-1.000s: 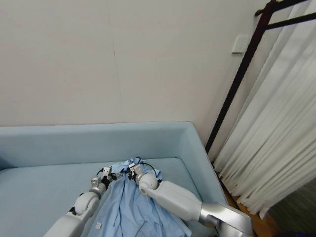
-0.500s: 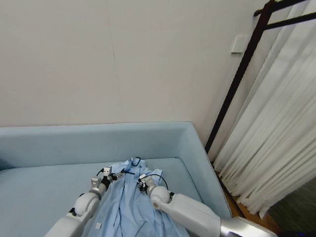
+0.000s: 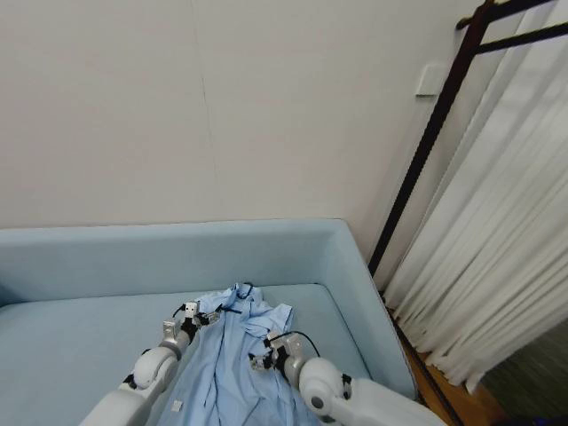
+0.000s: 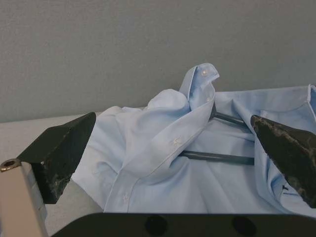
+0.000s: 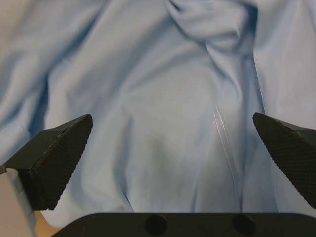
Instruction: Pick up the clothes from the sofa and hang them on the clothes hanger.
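The left gripper [image 3: 197,315] had stayed at the collar, its jaws spread wide and empty; the blue shirt [image 3: 226,364] lay on the sofa [image 3: 80,257] seat with its hanger [image 4: 217,158] inside, long axis running from the robot to the backrest, collar pointing at the backrest; the right gripper [image 3: 264,353] had drawn back from the collar over the shirt's body, likewise wide open, holding nothing; so no grasp was held just then, I judge; the clothes rack [image 3: 426,142] stood well apart, rightward.

surface: pale blue sofa [image 3: 133,257] | on seat: crumpled light-blue shirt [image 3: 222,366]
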Controlling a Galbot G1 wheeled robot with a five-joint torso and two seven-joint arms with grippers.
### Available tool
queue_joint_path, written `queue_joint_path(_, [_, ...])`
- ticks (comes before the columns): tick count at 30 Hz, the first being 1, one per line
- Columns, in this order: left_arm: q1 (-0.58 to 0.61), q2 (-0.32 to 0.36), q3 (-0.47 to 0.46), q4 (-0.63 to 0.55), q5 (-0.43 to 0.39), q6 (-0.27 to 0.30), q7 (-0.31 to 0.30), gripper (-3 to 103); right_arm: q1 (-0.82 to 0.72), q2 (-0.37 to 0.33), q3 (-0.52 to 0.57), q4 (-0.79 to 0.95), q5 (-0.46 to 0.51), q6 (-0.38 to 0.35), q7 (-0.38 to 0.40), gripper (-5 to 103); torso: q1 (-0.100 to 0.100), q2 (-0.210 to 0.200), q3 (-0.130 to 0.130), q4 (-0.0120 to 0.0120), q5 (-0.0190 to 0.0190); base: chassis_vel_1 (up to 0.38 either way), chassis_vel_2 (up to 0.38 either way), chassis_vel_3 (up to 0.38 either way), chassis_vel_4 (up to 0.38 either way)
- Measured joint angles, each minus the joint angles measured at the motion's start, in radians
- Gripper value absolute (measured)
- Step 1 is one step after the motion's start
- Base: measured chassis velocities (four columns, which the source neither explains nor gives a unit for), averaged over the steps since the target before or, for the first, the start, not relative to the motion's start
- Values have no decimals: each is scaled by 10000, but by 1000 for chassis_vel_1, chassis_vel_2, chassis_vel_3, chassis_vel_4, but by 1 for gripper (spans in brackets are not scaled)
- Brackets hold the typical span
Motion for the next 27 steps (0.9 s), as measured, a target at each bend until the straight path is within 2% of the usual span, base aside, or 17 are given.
queue_joint_path(4, [31, 79, -19, -12, -17, -8, 6, 100, -672, -186, 250, -326, -422, 65, -7, 101, 0, 0, 1, -1, 0, 0, 0, 0, 0])
queue_joint_path(5, [31, 87, -28, -23, -23, -13, 6, 100, -779, -168, 309, -481, -528, 132, -7, 96, 0, 0, 1, 0, 0, 0, 0, 0, 0])
queue_joint_path(6, [31, 87, -28, -23, -23, -13, 6, 100, -779, -168, 309, -481, -528, 132, -7, 96, 0, 0, 1, 0, 0, 0, 0, 0, 0])
queue_joint_path(9, [31, 128, -43, -63, -65, -30, 7, 100, -1001, 3, 404, -1061, -888, 413, 3, 80, 2, 0, 1, 0, 0, 0, 0, 0, 0])
queue_joint_path(11, [29, 141, -49, -74, -76, -34, 7, 100, -1049, 58, 429, -1177, -950, 478, 37, 80, 2, 0, 1, 1, -1, 0, 0, 0, 0])
queue_joint_path(12, [20, 169, -58, -79, -92, -35, 7, 100, -1125, 114, 453, -1263, -982, 532, 98, 70, 2, -1, 1, 1, 0, 0, 0, 0, 0])
queue_joint_path(15, [15, 194, -67, -85, -102, -39, 7, 100, -1217, 131, 467, -1256, -1012, 559, 119, 64, 1, -1, 1, 1, -1, 0, 0, 0, 0])
queue_joint_path(18, [37, 201, -80, -111, -112, -49, 8, 100, -1338, 119, 476, -1136, -1086, 612, 127, 47, 1, 0, 1, 1, -1, 0, 0, 0, 0])
queue_joint_path(19, [37, 201, -80, -111, -112, -49, 8, 100, -1338, 119, 476, -1136, -1086, 612, 127, 47, 1, 0, 1, 1, -1, 0, 0, 0, 0])
queue_joint_path(23, [44, 192, -87, -102, -115, -69, 16, 100, -1502, 102, 481, -976, -1294, 696, 122, 26, 1, 0, 1, 0, -1, 0, 0, 0, 0])
queue_joint_path(25, [38, 184, -86, -93, -116, -71, 18, 100, -1522, 105, 481, -919, -1332, 709, 120, 26, 1, -1, 1, 0, -1, 0, 0, 0, 0])
queue_joint_path(27, [13, 167, -73, -86, -116, -72, 21, 100, -1536, 108, 468, -803, -1364, 729, 121, 15, 1, 0, 1, 0, -1, 0, 0, 0, 0])
